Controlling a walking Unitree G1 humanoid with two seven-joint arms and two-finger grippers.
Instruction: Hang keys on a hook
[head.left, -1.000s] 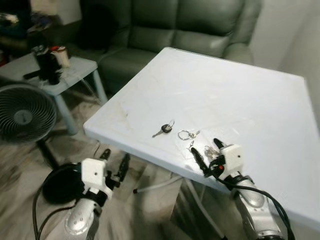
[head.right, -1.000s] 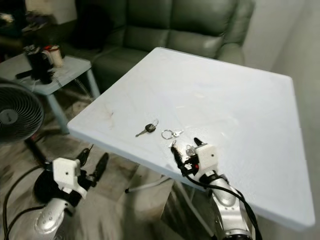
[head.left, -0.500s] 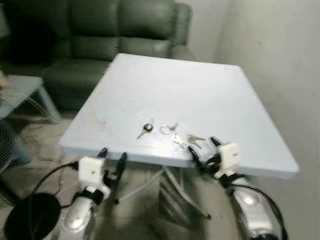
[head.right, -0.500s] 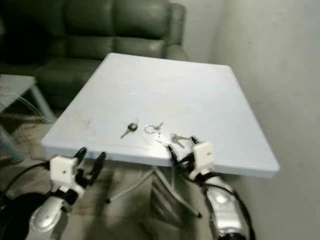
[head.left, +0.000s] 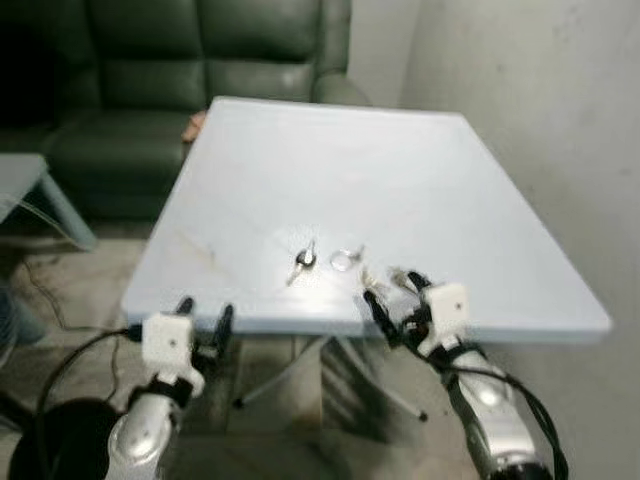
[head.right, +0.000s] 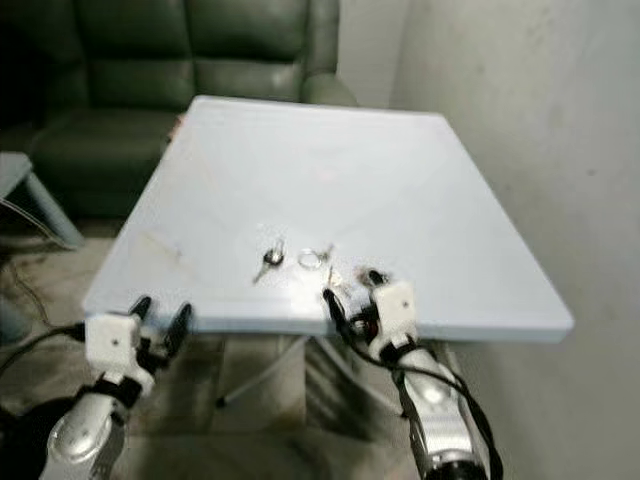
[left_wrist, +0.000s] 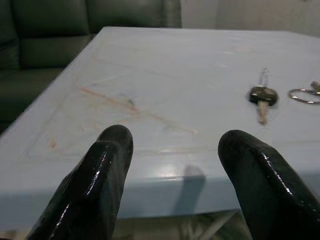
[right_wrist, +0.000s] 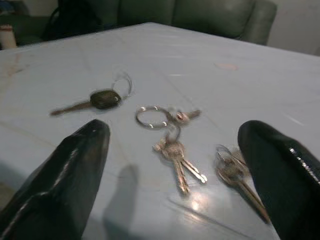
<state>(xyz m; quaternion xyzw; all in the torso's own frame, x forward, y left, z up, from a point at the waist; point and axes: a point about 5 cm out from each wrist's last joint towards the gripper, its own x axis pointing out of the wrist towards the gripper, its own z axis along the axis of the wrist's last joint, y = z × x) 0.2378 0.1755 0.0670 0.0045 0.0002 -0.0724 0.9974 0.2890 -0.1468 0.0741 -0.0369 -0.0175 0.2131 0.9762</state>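
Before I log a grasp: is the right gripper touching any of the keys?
Apart. In the right wrist view the right gripper is open, its fingers spread wide either side of the keys, which lie flat on the table with bare surface between.

Pale blue table (head.left: 420, 190), dark green sofa (head.left: 200, 60), silver keys (right_wrist: 175, 150), black-headed key (right_wrist: 102, 98)
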